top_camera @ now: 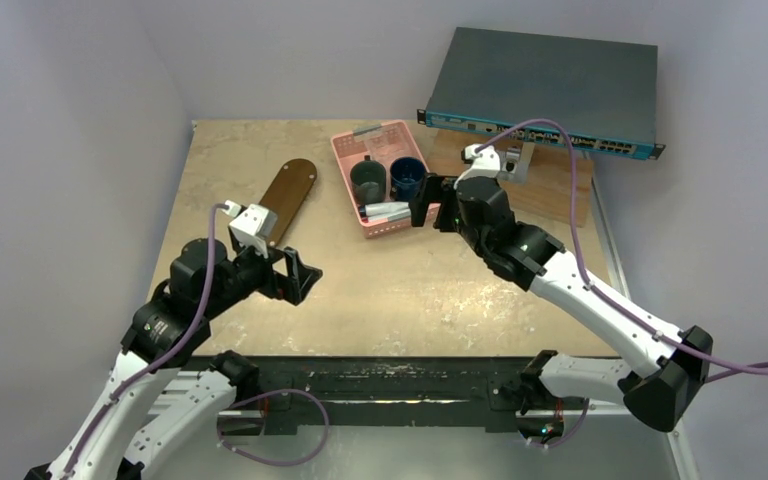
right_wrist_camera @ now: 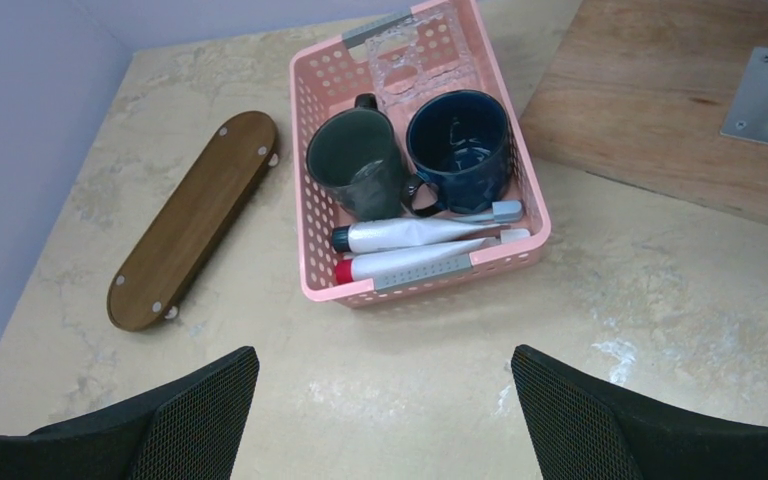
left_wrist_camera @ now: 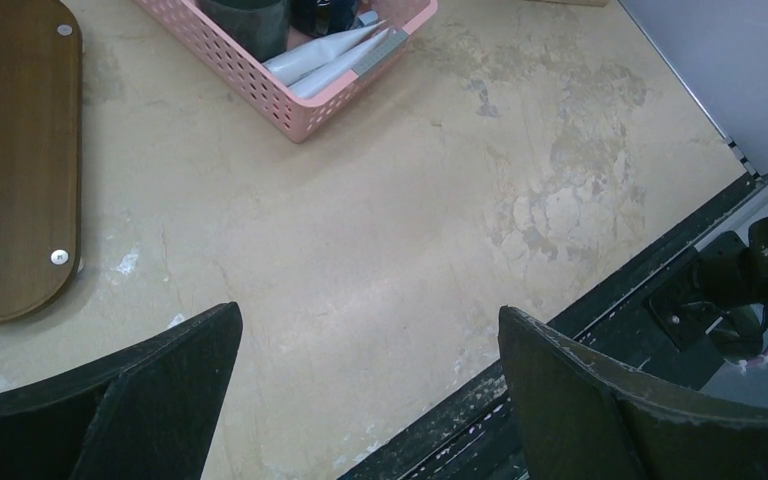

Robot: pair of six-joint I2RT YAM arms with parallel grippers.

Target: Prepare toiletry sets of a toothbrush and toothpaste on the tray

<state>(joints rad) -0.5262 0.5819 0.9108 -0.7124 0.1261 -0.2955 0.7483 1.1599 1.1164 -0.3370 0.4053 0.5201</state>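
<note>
The toothpaste tubes [right_wrist_camera: 410,235] and toothbrush [right_wrist_camera: 503,211] lie in the pink basket [right_wrist_camera: 430,283]; the wooden tray [right_wrist_camera: 195,215] beside it holds nothing. The right pincer [right_wrist_camera: 385,420] hovers spread facing the basket, likely to pick; the left pincer [left_wrist_camera: 370,390], also spread, hangs near the tray.
</note>
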